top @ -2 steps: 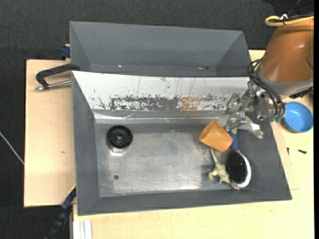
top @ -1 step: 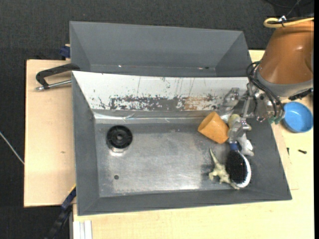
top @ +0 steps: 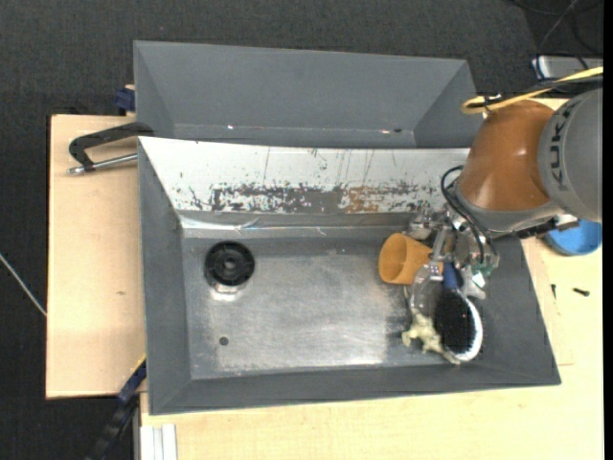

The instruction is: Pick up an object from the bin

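Note:
My gripper (top: 437, 278) hangs low over the right side of the bin. An orange cup (top: 397, 259) lies on its side just left of it, touching or nearly touching it. Directly below the gripper lies a black oval brush with a white rim (top: 458, 327). A small cream-coloured lumpy thing (top: 419, 335) rests against the brush's left edge. Whether anything is held cannot be seen from here.
A black round knob-like thing (top: 230, 264) sits alone at the bin's left. The bin's middle floor is bare, scratched metal. The arm with its orange cover reaches in over the right rim.

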Motion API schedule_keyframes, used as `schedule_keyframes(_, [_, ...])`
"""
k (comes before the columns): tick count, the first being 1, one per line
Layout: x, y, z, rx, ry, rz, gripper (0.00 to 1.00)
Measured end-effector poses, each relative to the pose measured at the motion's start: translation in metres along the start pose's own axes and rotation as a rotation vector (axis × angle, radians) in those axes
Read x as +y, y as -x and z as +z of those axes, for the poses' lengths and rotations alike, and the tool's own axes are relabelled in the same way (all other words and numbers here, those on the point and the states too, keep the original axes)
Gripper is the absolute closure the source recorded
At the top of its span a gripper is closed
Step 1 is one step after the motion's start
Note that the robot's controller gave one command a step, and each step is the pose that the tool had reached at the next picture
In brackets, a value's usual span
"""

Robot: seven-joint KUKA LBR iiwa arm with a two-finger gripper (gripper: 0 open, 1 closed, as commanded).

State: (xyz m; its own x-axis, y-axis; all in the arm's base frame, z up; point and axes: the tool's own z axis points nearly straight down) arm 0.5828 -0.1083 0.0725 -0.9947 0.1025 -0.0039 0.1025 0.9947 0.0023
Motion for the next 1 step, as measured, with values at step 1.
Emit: schedule_keyframes(1, [0.0003, 0.0009, -0.0033, -0.003, -0.001, -0.002, 1.0])
